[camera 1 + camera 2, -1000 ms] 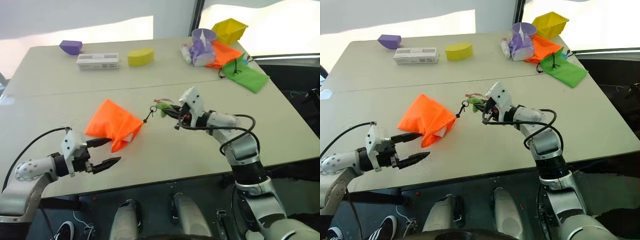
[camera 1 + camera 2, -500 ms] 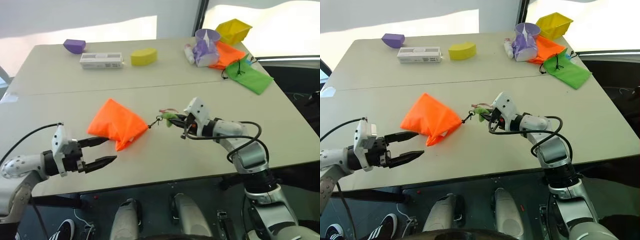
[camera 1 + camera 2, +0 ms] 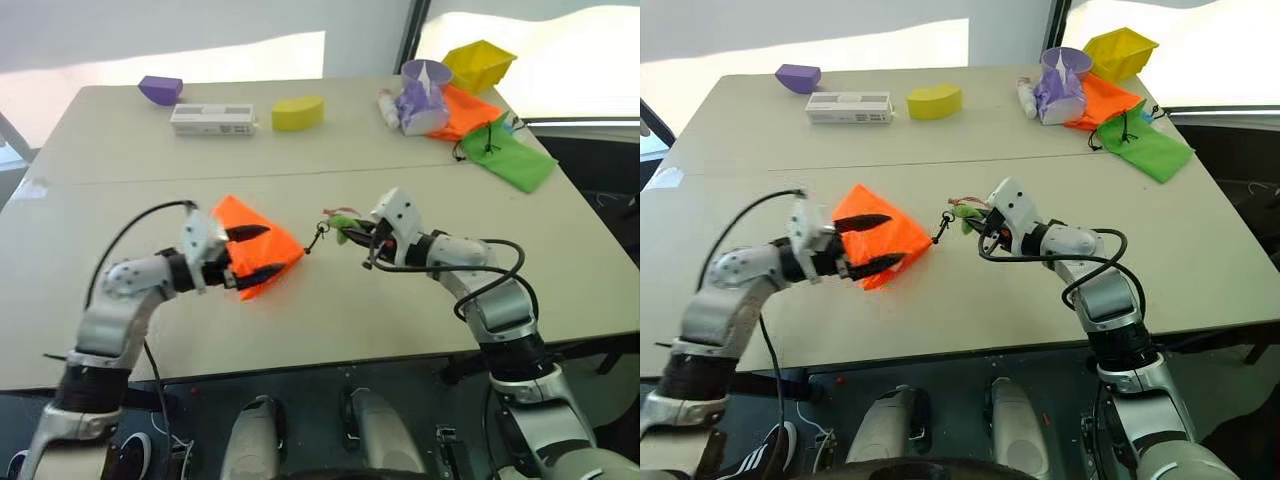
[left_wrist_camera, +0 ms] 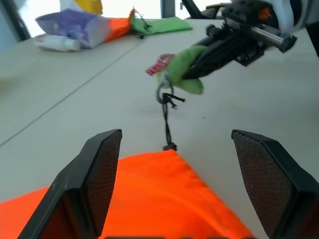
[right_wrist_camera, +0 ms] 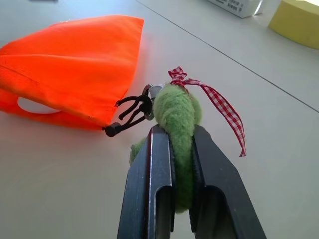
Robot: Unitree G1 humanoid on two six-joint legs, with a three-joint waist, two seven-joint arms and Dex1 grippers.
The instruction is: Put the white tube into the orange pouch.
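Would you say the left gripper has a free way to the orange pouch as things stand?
Probably yes: the left gripper hangs open right at the orange pouch, fingers either side, nothing between. The right gripper only holds the green pompom.

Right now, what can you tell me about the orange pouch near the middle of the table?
The orange pouch is bright orange fabric, lying crumpled on the table. Something white shows at its open end. A black cord runs from one corner to a fuzzy green pompom with a red-checked ribbon. The right gripper is shut on the pompom. The left gripper, open, straddles the pouch; contact is unclear.
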